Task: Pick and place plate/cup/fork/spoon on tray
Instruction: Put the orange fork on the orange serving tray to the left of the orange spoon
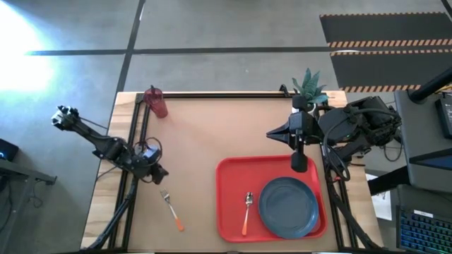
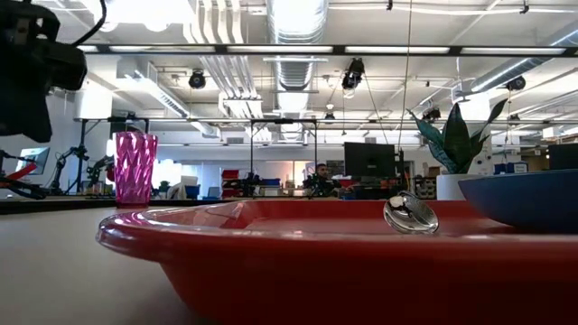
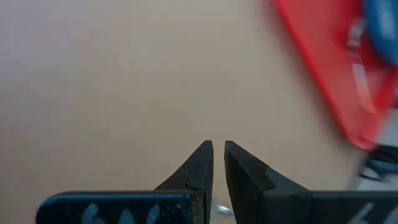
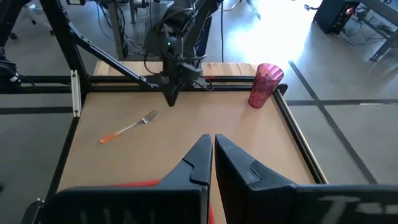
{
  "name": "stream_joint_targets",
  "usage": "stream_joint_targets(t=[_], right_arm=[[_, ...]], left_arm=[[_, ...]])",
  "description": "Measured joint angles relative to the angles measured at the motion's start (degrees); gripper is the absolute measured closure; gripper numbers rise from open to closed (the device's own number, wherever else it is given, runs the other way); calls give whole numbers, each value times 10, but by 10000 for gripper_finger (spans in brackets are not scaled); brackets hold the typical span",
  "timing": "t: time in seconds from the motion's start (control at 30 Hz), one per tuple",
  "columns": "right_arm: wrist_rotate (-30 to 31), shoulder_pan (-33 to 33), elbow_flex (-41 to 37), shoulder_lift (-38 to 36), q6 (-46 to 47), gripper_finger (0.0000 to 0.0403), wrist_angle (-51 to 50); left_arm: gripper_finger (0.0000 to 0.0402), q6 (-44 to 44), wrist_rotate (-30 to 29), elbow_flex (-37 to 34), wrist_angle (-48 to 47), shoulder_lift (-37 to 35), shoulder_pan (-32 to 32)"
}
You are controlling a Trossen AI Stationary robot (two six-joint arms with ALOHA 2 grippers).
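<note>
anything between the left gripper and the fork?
Nothing visible. The left gripper sits at the table's left edge, and the fork lies on bare tabletop just beside it, outside the tray.

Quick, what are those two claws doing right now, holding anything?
Left claw: closed, empty, just above the fork.
Right claw: closed, empty, high over the bare table.

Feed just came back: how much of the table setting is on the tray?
Done: the plate and spoon lie on the red tray. In hand: nothing; the left hand is shut, empty, above the fork; the right hand is shut beyond the tray's far edge. Left: fork and cup, both on the table.
</note>
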Motion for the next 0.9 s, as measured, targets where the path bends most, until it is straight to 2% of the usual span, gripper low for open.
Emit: stream_joint_targets(t=[0.17, 0.23, 0.43, 0.6, 0.77, 0.9], right_arm=[[0, 0, 0, 0, 0, 394, 4], [0, 0, 0, 0, 3, 394, 4], [0, 0, 0, 0, 8, 394, 4], [0, 0, 0, 0, 21, 394, 8], [0, 0, 0, 0, 29, 394, 8], [0, 0, 0, 4, 29, 394, 8]], left_arm=[[379, 87, 63, -61, 182, -29, -2], [379, 95, 89, -81, 213, -41, -1], [379, 82, 164, -117, 185, -72, -1], [379, 67, 233, -112, 124, -96, -1], [379, 58, 246, -88, -24, -104, -1], [379, 48, 246, -93, -33, -99, -1]])
